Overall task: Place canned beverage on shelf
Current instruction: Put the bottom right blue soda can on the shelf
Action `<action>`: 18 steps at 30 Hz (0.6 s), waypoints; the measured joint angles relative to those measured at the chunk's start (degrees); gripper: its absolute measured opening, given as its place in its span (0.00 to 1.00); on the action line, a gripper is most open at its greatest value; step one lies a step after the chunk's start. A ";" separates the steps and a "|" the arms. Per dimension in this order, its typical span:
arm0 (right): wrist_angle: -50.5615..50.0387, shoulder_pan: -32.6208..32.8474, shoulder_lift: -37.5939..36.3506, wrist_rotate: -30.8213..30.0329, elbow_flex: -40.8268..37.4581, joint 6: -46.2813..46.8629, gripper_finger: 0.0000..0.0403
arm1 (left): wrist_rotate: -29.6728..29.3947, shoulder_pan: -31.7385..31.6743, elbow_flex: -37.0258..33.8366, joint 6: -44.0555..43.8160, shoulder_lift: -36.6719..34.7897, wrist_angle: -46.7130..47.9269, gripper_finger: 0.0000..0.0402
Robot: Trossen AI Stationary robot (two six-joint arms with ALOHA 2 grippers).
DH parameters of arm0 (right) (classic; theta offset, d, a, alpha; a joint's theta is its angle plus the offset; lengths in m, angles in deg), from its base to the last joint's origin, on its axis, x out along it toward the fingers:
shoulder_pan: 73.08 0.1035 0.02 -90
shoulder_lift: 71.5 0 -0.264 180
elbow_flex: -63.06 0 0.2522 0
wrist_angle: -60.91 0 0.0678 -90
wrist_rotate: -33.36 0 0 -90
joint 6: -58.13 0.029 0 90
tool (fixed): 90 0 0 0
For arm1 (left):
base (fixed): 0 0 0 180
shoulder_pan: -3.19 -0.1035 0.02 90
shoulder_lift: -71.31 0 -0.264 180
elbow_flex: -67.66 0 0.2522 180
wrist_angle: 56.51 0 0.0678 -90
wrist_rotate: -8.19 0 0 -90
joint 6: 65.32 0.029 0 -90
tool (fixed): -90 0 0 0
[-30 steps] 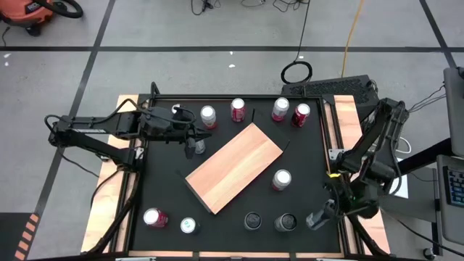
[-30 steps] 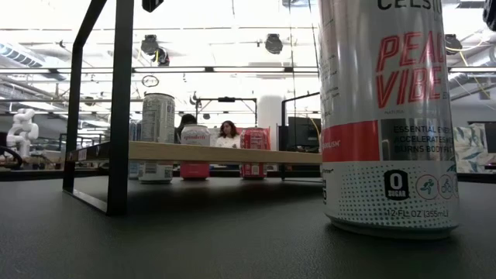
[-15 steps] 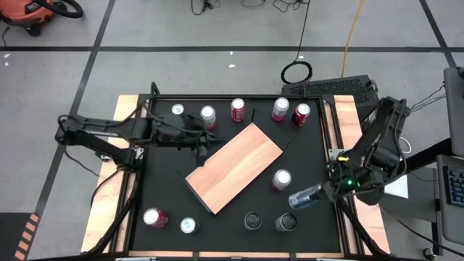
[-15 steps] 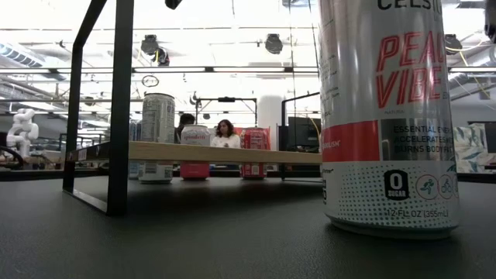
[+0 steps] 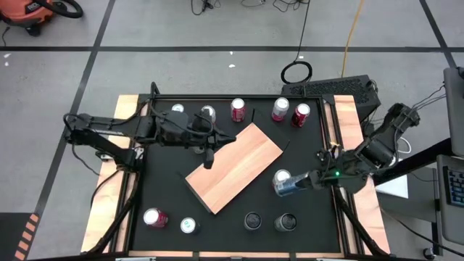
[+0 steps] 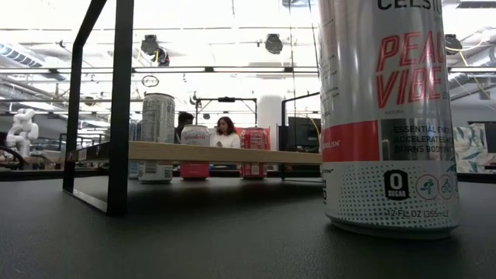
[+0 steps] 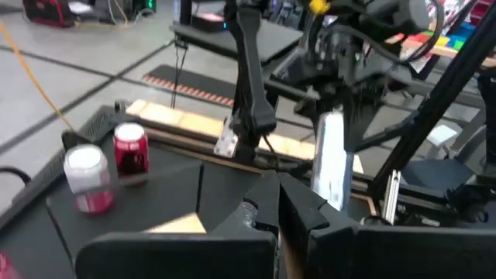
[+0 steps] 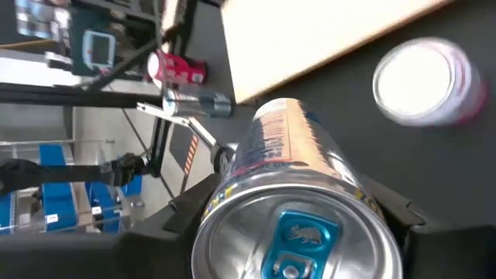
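The shelf (image 5: 233,167) is a light-brown wooden board standing slantwise mid-table; in the low view (image 6: 209,153) it rests raised on black legs. My right gripper (image 5: 303,181) is shut on a silver can (image 5: 288,186) lying sideways just right of the shelf, beside a standing white-topped can (image 5: 281,176). The held can's tab end faces the right wrist camera (image 8: 298,240). My left gripper (image 5: 210,158) is shut and empty over the shelf's left corner; its fingers also show in the left wrist view (image 7: 279,182). My right gripper pinches the can's side wall (image 8: 232,194) between its two fingers, near the tab end. The fingers come about level from the table's right and lie along the can. The can lies on its side, its bottom end toward the shelf.
Several cans stand along the far edge (image 5: 238,109) and several along the near edge (image 5: 252,220). A large white and red can (image 6: 387,116) fills the low view's right side. Wooden rails (image 5: 348,116) run down both sides of the table.
My right gripper has carried the silver can from the table's near right corner toward the far edge and left, up beside the standing white-topped can. My left gripper has moved toward the table's right and a little nearer, onto the shelf's left corner.
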 joint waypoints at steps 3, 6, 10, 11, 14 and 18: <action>-0.06 -2.56 1.82 1.54 2.03 1.19 0.51 | -0.16 0.00 2.72 2.00 1.16 0.55 0.00; -0.03 -5.05 3.60 1.56 4.21 0.16 0.51 | -0.16 0.00 3.87 2.48 2.33 0.76 0.00; 0.04 -8.67 5.53 1.43 6.59 -2.71 0.51 | -0.16 0.50 3.97 2.22 2.80 0.85 0.01; 0.18 -9.51 5.89 1.43 7.00 -3.56 0.51 | -0.17 0.60 4.03 2.08 2.91 0.79 0.02; 0.27 -12.21 6.69 1.43 8.19 -5.84 0.51 | -0.14 1.28 4.04 2.39 3.13 1.16 0.10; 0.49 -15.17 7.29 1.41 8.71 -8.40 0.51 | -0.15 1.27 4.02 1.98 3.00 2.80 0.28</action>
